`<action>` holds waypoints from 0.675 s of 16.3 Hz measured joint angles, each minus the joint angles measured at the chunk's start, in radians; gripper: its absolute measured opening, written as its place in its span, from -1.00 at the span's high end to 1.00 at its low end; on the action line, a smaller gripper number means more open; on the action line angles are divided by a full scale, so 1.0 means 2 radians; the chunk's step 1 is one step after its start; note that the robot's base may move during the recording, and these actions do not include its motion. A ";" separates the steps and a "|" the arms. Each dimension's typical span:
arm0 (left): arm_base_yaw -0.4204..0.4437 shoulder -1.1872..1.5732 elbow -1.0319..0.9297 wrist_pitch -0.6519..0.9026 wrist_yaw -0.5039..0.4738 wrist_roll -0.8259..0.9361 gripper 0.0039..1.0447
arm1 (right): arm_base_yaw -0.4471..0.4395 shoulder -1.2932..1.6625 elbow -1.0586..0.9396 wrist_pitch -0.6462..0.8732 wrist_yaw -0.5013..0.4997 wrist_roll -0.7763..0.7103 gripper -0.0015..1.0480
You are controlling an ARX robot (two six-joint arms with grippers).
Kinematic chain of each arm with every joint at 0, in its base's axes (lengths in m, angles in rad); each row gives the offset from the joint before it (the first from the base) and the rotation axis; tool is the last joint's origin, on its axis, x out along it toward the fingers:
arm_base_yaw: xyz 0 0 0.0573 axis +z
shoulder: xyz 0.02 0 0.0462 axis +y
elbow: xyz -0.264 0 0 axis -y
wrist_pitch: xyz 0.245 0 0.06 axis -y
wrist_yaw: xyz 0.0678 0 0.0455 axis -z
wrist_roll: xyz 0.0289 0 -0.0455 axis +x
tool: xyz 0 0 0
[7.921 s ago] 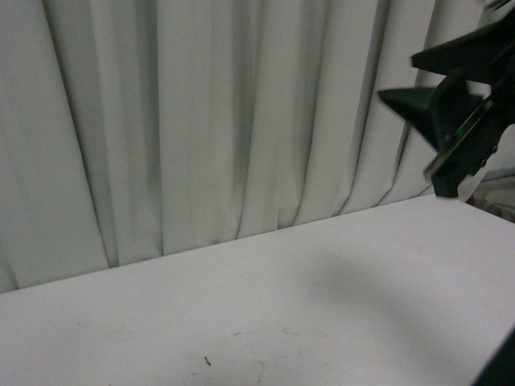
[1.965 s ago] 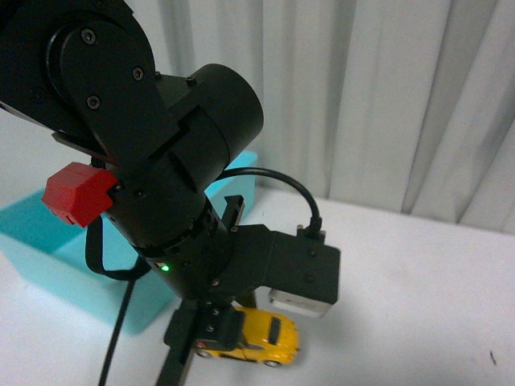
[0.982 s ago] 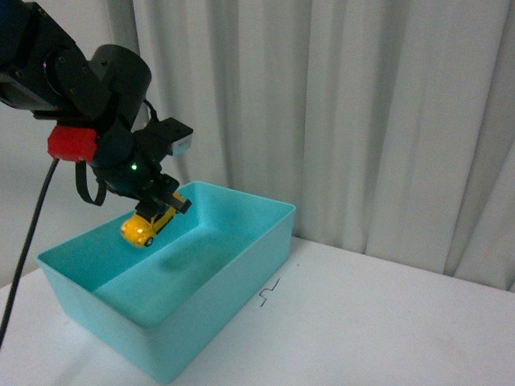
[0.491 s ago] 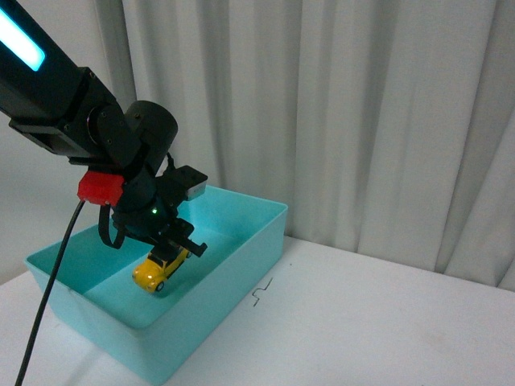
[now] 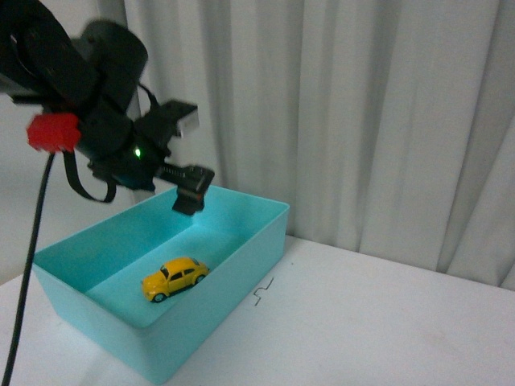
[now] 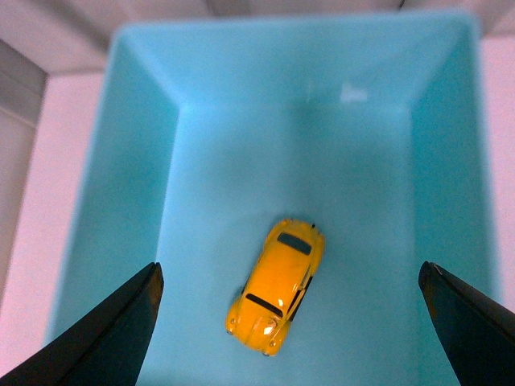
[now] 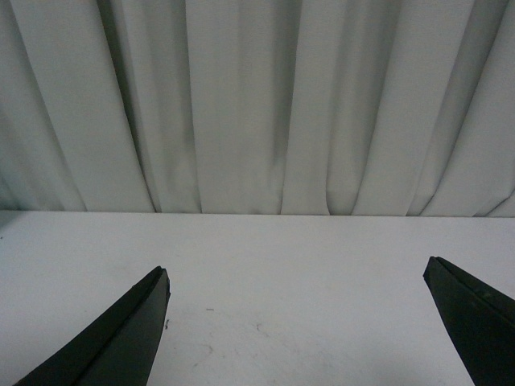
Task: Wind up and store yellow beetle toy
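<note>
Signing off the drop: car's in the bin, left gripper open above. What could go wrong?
The yellow beetle toy sits on its wheels; if wound, it may roll into the turquoise bin wall.
The left gripper hangs over the bin; a low sideways retreat could clip its rim.

left arm reaches in from the left, raised high. left gripper points down, jaws spread wide, holding nothing. right gripper faces forward, jaws wide apart, empty.
</note>
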 joint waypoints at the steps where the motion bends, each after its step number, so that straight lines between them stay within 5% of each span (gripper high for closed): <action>1: 0.000 -0.074 -0.029 0.000 0.019 -0.002 -0.88 | 0.000 0.000 0.000 0.000 0.000 0.000 -0.87; 2: -0.001 -0.130 -0.058 0.024 0.037 -0.011 -0.85 | 0.000 0.000 0.000 0.000 0.000 0.000 -0.87; 3: -0.003 -0.195 -0.126 0.155 0.057 -0.044 -0.65 | 0.000 0.000 0.000 0.000 0.000 0.000 -0.87; 4: -0.005 -0.232 -0.161 0.198 0.059 -0.067 -0.55 | 0.000 0.000 0.000 0.000 0.000 0.000 -0.87; 11: -0.026 -0.380 -0.288 0.310 0.049 -0.113 -0.03 | 0.000 0.000 0.000 0.000 0.000 0.000 -0.87</action>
